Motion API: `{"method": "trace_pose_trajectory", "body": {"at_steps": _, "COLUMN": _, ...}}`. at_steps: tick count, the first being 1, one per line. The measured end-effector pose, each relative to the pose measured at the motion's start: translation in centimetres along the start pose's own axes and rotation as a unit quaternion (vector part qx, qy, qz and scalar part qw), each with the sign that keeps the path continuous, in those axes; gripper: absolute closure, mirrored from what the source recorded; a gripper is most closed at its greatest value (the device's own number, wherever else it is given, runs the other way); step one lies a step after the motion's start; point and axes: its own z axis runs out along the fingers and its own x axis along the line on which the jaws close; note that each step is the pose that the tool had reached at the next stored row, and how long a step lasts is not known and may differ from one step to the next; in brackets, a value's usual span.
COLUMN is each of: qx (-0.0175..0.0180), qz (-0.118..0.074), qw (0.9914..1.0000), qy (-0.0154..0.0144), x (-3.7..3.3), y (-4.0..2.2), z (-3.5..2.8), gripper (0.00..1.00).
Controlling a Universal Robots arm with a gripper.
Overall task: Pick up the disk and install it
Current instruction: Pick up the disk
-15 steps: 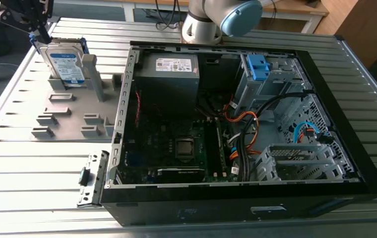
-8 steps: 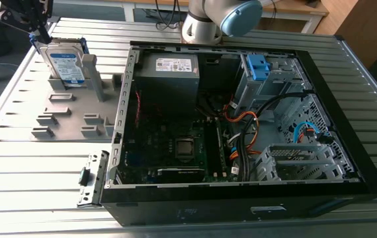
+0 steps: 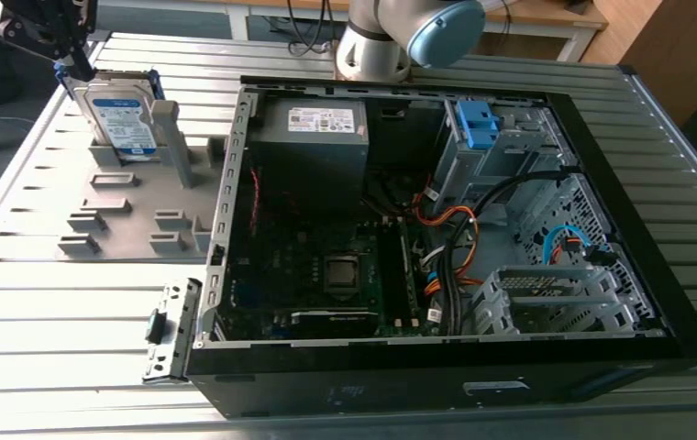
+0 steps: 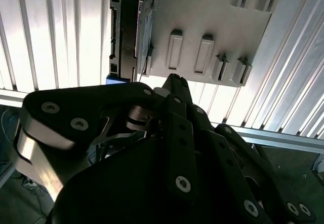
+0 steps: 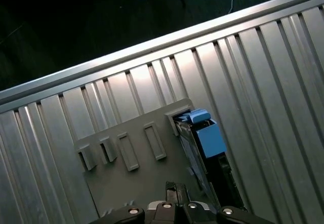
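Observation:
The disk (image 3: 122, 115), silver with a white-and-blue label and a blue caddy, stands upright on edge in a grey slotted holder (image 3: 116, 211) at the exterior view's upper left. My black gripper (image 3: 76, 64) hangs just above the disk's top corner, apart from it, its fingers closed together on nothing. The second wrist view has the gripper (image 4: 173, 79) tip pointing at the holder (image 4: 212, 26), with the disk (image 4: 124, 36) edge-on beside it. The first wrist view looks down past the gripper (image 5: 174, 188) at the disk (image 5: 205, 135) and holder (image 5: 136, 178).
An open black computer case (image 3: 447, 229) lies on the ribbed metal table (image 3: 67, 312) at the exterior view's right. Inside are a grey power-supply box (image 3: 312, 137), a blue bracket (image 3: 476, 124) in the drive cage, and cables. The arm's base (image 3: 385, 37) stands behind the case.

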Motion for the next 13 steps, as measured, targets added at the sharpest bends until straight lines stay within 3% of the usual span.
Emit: {"method": "trace_pose_trajectory", "body": {"at_steps": 13, "qx": -0.0005, "qz": -0.017, "qw": 0.99985, "qy": 0.0004, "x": 0.00, "y": 0.00, "z": 0.00, "gripper": 0.89}}
